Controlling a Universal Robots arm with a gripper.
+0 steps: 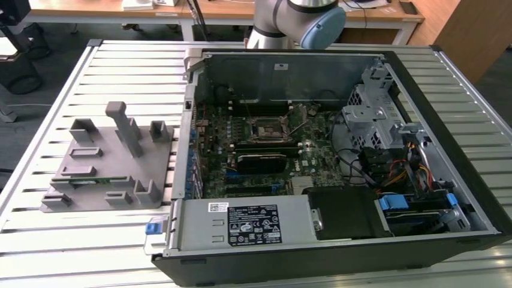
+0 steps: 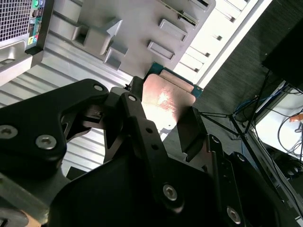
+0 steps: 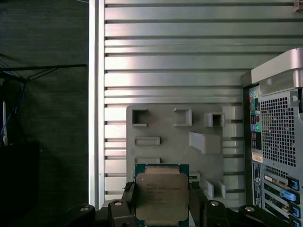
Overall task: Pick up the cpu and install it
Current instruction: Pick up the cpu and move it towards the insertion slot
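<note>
The cpu (image 3: 162,196) is gripped by the tool (image 3: 162,199), whose two black fingers (image 3: 130,201) are pressed against opposite edges of the chip. In the first wrist view its silvery-grey top, framed by a green border, is turned towards the camera. In the second wrist view the cpu (image 2: 165,101) is seen as a pale, shiny face edged in green, clamped in the tool (image 2: 163,113).

The chip is held in the air, well apart from the grey fixture (image 3: 161,127), which lies flat on the slatted metal counter (image 3: 180,56) behind it. Several raised pockets and posts are moulded into the fixture (image 2: 132,28). The perforated rear panel of a computer case (image 3: 279,142) stands just beside the fixture.

In the exterior view the open computer case (image 1: 296,75) lies on its side on the counter (image 1: 128,66), with the fixture (image 1: 104,162) near it on the exterior view's left. A green memory stick (image 1: 92,178) is slotted into the fixture. Inside the case the motherboard (image 1: 312,150) is exposed, and its square socket (image 1: 267,127) sits near the middle of the board. The robot arm (image 1: 292,21) is seen beyond the far side of the case.
</note>
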